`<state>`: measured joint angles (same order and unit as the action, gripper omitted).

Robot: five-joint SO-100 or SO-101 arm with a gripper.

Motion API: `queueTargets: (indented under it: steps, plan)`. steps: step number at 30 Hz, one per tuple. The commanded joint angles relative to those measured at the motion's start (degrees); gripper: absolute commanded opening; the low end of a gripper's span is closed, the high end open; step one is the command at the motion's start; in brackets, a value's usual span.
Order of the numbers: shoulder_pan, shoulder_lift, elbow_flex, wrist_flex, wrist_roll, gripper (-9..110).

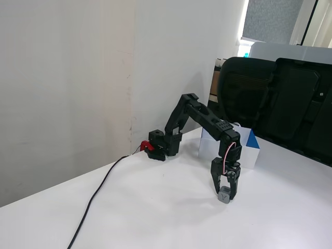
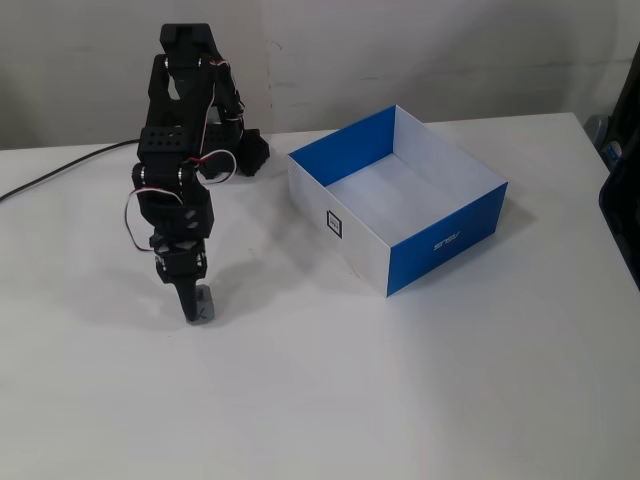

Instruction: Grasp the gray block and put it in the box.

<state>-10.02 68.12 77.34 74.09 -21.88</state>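
The gray block (image 1: 224, 197) is at table level, held between the fingers of my gripper (image 1: 224, 195), which points straight down and is shut on it. From the front fixed view, the gripper (image 2: 192, 309) hides most of the block (image 2: 204, 303), leaving only a gray sliver at its right. The box (image 2: 445, 240), white inside with blue sides and a black square mark on its front, sits open-topped to the right of the arm. In the side fixed view the box (image 1: 207, 149) stands behind the arm, partly hidden.
A black cable (image 1: 98, 194) runs from the arm's base (image 1: 163, 143) across the table toward the near left edge. A black office chair (image 1: 249, 96) stands beyond the table's far edge. The wall (image 1: 67, 78) lies close behind the base.
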Motion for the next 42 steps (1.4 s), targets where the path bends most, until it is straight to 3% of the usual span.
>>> queueTargets:
  steps: [1,24,42]
  plan:
    - [-0.1,1.4,-4.1,0.0,0.1,0]
    - [4.9,33.6,9.7,11.9,1.1,0]
    - [29.4,53.4,13.5,17.0,1.9,0]
